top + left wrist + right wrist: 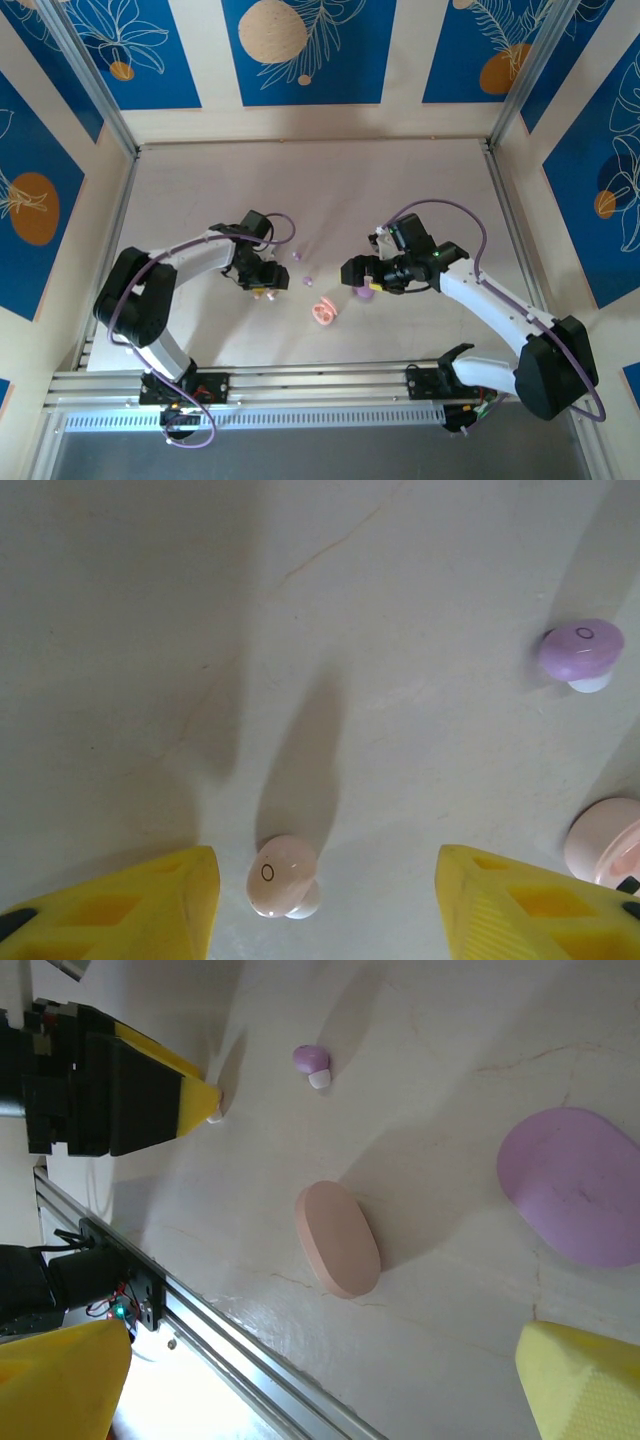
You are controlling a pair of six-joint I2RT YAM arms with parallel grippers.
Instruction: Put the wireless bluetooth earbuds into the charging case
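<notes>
Left wrist: earbud (280, 876) between left hand's (325, 885) fingers (130, 912)

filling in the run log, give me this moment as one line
left gripper: open, straddling pale pink round earbud | right gripper: open, by purple oval case | stage: pre-grasp

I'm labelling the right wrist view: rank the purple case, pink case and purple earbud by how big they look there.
1. purple case, probably helped by lying nearer the camera
2. pink case
3. purple earbud, far the smallest
</notes>
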